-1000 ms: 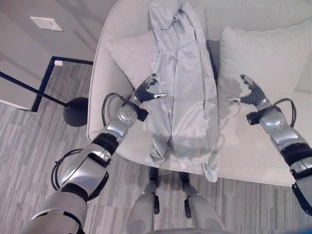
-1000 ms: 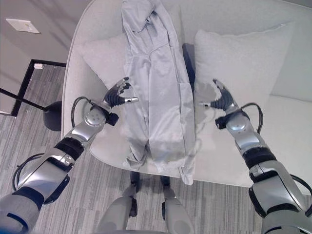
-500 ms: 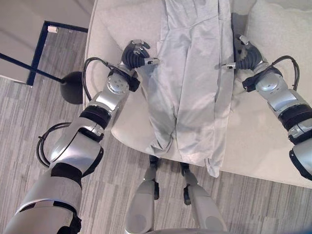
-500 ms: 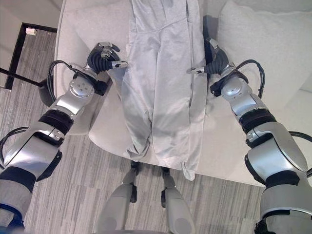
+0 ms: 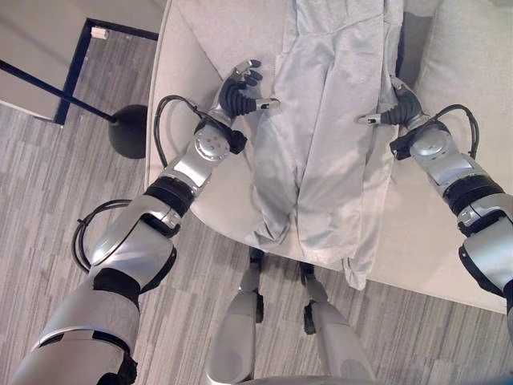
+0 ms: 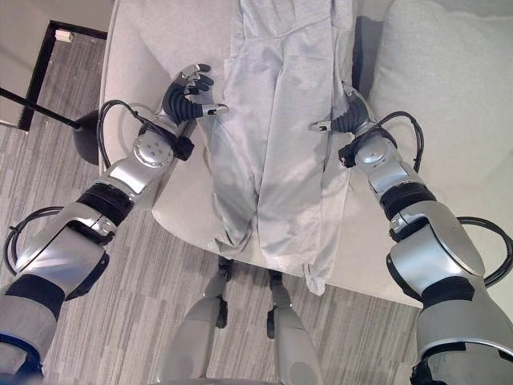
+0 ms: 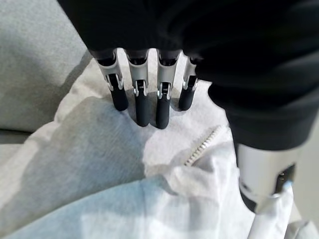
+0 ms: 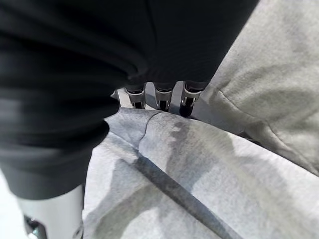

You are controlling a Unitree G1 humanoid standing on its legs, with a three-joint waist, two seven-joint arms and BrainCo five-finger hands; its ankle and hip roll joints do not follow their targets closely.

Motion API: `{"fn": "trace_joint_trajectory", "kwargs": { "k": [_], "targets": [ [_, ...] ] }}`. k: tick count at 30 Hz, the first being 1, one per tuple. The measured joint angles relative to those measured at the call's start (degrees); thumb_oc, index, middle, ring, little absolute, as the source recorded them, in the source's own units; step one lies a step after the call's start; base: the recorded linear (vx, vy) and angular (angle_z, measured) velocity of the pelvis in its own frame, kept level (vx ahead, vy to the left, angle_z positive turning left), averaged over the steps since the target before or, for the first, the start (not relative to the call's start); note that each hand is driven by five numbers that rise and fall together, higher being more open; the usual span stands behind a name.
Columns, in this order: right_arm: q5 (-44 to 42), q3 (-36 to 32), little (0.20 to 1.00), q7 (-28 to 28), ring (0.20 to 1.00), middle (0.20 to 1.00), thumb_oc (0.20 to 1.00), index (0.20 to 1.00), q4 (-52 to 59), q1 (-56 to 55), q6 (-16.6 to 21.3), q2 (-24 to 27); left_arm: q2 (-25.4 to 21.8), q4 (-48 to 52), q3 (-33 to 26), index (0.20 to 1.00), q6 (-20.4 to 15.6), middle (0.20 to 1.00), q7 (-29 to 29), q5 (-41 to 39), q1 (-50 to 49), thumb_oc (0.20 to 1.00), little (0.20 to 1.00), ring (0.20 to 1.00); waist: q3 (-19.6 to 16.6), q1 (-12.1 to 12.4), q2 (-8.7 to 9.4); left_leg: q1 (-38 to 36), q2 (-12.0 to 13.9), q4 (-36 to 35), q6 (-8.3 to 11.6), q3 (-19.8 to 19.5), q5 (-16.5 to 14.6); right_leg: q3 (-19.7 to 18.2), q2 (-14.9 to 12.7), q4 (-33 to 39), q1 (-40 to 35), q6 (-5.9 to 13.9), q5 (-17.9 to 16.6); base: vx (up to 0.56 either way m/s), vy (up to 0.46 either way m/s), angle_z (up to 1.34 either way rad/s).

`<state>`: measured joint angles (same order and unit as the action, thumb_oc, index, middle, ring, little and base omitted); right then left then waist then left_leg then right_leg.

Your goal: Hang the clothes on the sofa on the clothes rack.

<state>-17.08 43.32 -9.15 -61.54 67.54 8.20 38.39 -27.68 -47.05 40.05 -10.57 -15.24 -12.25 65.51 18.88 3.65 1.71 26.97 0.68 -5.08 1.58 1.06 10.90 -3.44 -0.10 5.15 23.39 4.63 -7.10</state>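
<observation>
A light grey zip-up garment [image 5: 329,120] lies lengthwise over the pale sofa [image 5: 180,96], its lower end hanging off the front edge. My left hand [image 5: 239,95] is open at the garment's left edge, its thumb pointing onto the cloth. In the left wrist view its fingertips [image 7: 142,107] rest on the cloth above the zipper [image 7: 202,147]. My right hand [image 5: 403,111] is open at the garment's right edge, thumb out over the cloth. In the right wrist view its fingers [image 8: 158,97] are partly tucked behind the garment's fold [image 8: 199,169].
A large cushion [image 5: 473,72] sits on the sofa to the right of the garment, and another [image 5: 216,32] lies partly under its left side. A dark metal stand with a round black base [image 5: 128,132] is on the grey plank floor left of the sofa.
Both hands have closed in on the garment's two edges. The left hand's fingers, curled half a second ago, are now spread. The camera has tilted further down.
</observation>
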Motion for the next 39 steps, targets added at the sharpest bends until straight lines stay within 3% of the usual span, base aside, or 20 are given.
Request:
{"fn": "trace_joint_trajectory", "kwargs": {
  "k": [12, 27, 35, 36, 37, 38, 39],
  "targets": [
    [-0.02, 0.09, 1.000, -1.44, 1.000, 1.000, 1.000, 1.000, -1.96, 0.36, -0.16, 0.82, 0.57, -0.35, 2.84, 1.000, 1.51, 1.000, -0.36, -0.01, 2.48, 1.000, 1.000, 1.000, 0.16, -0.01, -2.78, 1.42, -0.54, 0.00, -0.07, -0.41, 0.25, 0.47, -0.34, -0.01, 1.32, 0.08, 0.05, 0.00, -0.005, 0.02],
    [-0.76, 1.16, 1.000, -2.08, 1.000, 1.000, 1.000, 1.000, -1.56, 0.37, -0.38, 0.80, 4.89, -3.40, 5.36, 1.000, 2.25, 1.000, -0.44, -0.01, 2.85, 1.000, 1.000, 1.000, 0.14, -0.34, -2.65, 1.06, -0.57, 0.00, -0.08, -0.32, 0.26, 0.22, -0.35, -0.02, 1.01, -0.06, -0.10, 0.00, 0.000, 0.00],
    [-3.32, 1.20, 1.000, -2.98, 1.000, 1.000, 1.000, 1.000, 5.90, 0.42, -1.13, 0.78, 4.94, -8.08, 7.25, 1.000, 3.73, 1.000, -0.41, -0.08, 5.22, 1.000, 1.000, 1.000, 0.16, -1.99, -1.89, 0.96, -0.65, 0.00, -0.09, 1.01, 0.26, -1.03, -0.41, -1.37, 2.06, -0.04, -0.10, -0.01, 0.000, -0.06],
    [-3.37, 1.22, 0.489, -3.15, 0.489, 0.489, 0.489, 0.489, 7.06, 0.45, -1.09, 0.73, 4.98, -9.72, 7.28, 0.260, 3.77, 0.260, -0.35, -0.11, 5.91, 0.260, 0.260, 0.260, 0.19, -2.59, -1.61, 1.02, -0.67, -0.01, -0.09, 1.10, 0.26, -1.23, -0.42, -1.51, 2.26, -0.03, -0.11, -0.01, -0.006, -0.15],
    [-3.39, 1.25, 0.322, -3.19, 0.322, 0.322, 0.322, 0.322, 7.27, 0.46, -1.08, 0.68, 4.90, -9.99, 7.19, 0.200, 3.87, 0.200, -0.35, -0.19, 6.15, 0.200, 0.200, 0.200, 0.14, -2.81, -1.24, 1.07, -0.63, -0.01, -0.08, 1.24, 0.26, -1.46, -0.39, -1.69, 2.51, -0.02, -0.10, -0.01, -0.003, -0.08],
    [-3.42, 1.25, 0.200, -3.22, 0.200, 0.200, 0.200, 0.200, 7.92, 0.47, -1.09, 0.70, 4.62, -10.22, 7.08, 0.200, 3.95, 0.200, -0.35, -0.29, 6.40, 0.200, 0.200, 0.200, 0.12, -3.05, -0.96, 1.19, -0.61, -0.01, -0.08, 1.35, 0.25, -1.84, -0.33, -2.13, 2.87, 0.16, 0.03, -0.01, 0.000, -0.10],
    [-3.45, 1.25, 0.200, -3.23, 0.200, 0.200, 0.200, 0.200, 8.38, 0.60, -1.01, 0.70, 4.21, -10.30, 7.09, 0.200, 4.10, 0.200, -0.35, -0.32, 6.80, 0.200, 0.200, 0.200, 0.15, -3.19, -0.67, 1.31, -0.59, -0.01, -0.08, 1.59, 0.25, -2.08, -0.31, -2.48, 3.26, 0.20, 0.06, -0.01, -0.004, -0.10]
  ]
}}
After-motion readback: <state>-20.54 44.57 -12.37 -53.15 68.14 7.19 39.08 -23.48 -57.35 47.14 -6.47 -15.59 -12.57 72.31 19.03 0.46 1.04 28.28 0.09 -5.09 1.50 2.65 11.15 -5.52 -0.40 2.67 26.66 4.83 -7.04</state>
